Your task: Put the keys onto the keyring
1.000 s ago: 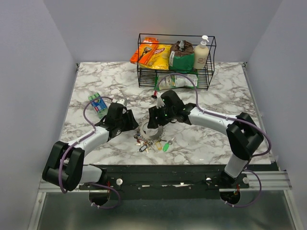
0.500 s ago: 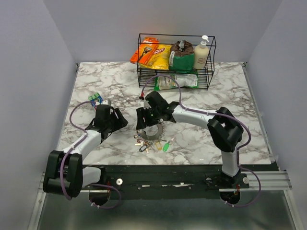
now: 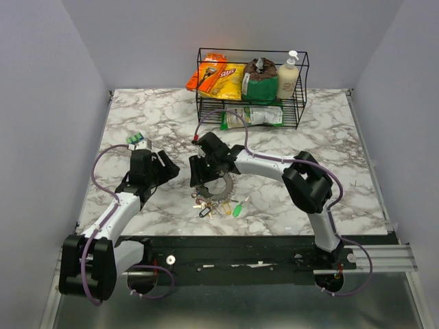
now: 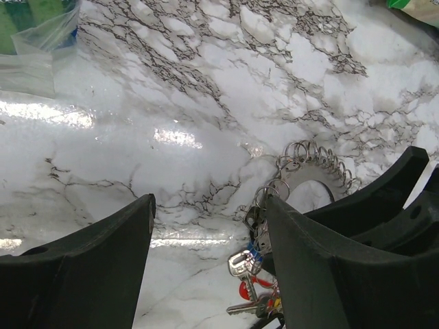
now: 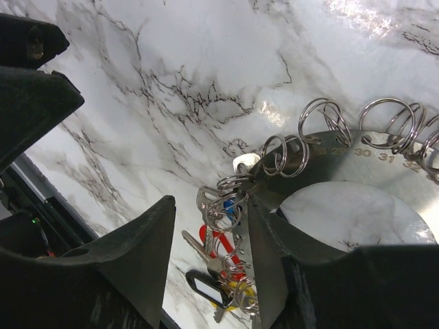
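The keyring [image 3: 226, 188] is a grey toothed ring of wire loops lying on the marble table near the front middle. Several keys [image 3: 208, 205] with red, blue, yellow and black heads bunch at its near-left edge, and a green key [image 3: 238, 208] lies just to the right. My right gripper [image 3: 201, 179] is open and low over the ring's left edge. In the right wrist view the keys [image 5: 223, 236] lie between its fingers [image 5: 130, 260] and the keyring [image 5: 357, 154] lies against the right finger. My left gripper [image 3: 159, 171] is open and empty to the left. Its view shows the keyring [image 4: 317, 162] and keys [image 4: 250, 271].
A black wire rack [image 3: 252, 86] at the back holds snack bags and a soap bottle [image 3: 288, 75]. A green-and-blue plastic packet [image 3: 136, 141] lies at the left, also in the left wrist view [image 4: 34, 34]. The table's front edge is close in front of the keys.
My right gripper has moved left, from above the keyring to its left edge over the keys. My left gripper has drawn back to the left, away from the keys.
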You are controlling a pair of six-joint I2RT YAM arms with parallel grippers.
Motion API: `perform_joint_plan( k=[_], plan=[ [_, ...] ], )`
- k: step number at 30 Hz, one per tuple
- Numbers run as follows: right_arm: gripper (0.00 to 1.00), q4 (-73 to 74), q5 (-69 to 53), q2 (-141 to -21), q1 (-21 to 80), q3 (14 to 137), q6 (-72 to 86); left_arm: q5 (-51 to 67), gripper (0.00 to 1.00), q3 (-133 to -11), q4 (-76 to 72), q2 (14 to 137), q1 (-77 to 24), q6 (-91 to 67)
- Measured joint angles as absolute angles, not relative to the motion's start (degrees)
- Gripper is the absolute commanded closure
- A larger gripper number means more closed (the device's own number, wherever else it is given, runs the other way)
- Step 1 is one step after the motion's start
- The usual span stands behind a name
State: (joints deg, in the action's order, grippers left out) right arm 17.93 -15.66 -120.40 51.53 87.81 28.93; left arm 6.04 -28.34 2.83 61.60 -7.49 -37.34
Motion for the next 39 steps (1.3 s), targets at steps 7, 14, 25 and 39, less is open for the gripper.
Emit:
perform_joint_plan(
  k=[7, 14, 25, 39],
  plan=[
    [0.53, 19.73, -15.05, -121.47, 52.25, 89.19, 28.93, 6.09, 0.25, -28.29, 2.81, 61.58, -7.44, -37.3],
    [0.56, 21.17, -13.67, -122.17, 52.77, 89.67, 28.88, 6.13, 0.25, -27.68, 2.7, 61.58, -7.44, -37.08],
    [0.6, 22.5, -11.84, -122.58, 53.3, 89.91, 28.27, 6.15, 0.25, -27.2, 2.66, 61.58, -7.44, -36.86],
    [0.57, 22.83, -8.82, -122.58, 53.32, 91.0, 22.63, 6.68, 0.25, -26.98, 2.63, 60.95, -7.44, -36.45]
  ],
)
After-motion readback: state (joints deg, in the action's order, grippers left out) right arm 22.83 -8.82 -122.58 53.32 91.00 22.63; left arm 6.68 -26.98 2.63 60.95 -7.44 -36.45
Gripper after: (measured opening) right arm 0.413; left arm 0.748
